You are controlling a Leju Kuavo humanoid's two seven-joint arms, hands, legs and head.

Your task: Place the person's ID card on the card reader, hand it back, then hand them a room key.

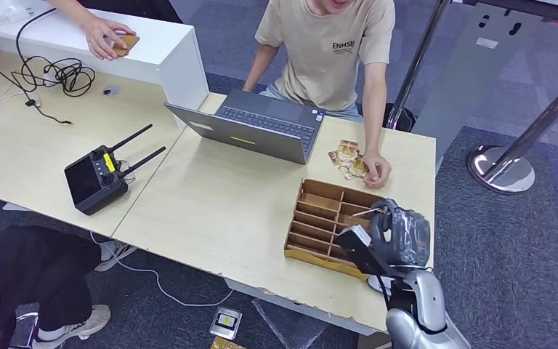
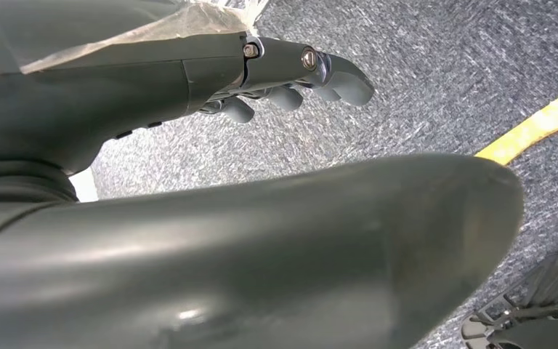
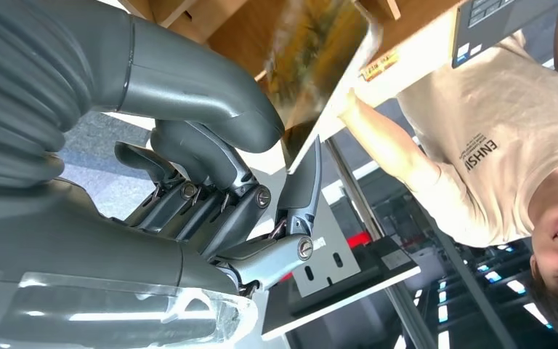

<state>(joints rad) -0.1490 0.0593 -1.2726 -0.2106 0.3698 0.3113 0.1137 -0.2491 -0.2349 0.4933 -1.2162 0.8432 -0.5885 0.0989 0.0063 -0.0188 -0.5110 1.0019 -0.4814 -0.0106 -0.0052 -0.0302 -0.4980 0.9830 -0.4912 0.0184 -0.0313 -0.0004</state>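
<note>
Wooden dividers sit just under my right hand (image 1: 392,233), which hovers over the slotted tray (image 1: 312,218) at about five o'clock on the pale surface (image 1: 225,211). In the right wrist view my thumb and a dark finger pinch a gold-patterned card (image 3: 320,51) by its edge, the other fingers (image 3: 211,203) curled loosely behind. I take it for a room key drawn from the tray, though I cannot rule out the ID card.

To do this well, I judge I should keep the pinch firm but flat, lift the card clear of the dividers before swinging it, and present it edge-first toward the person (image 1: 327,43) at twelve o'clock, whose hand (image 1: 374,171) rests on the surface beside a small pile of similar cards (image 1: 345,156).

The tray's slots near me look bare in the head view; my hand hides the compartments at its far right, so I cannot tell what they hold. No card reader is identifiable to me.

My left hand (image 2: 290,83) hangs above grey carpet, fingers nearly straight with nothing in them.

A laptop (image 1: 254,127) stands at eleven o'clock of the tray.
</note>
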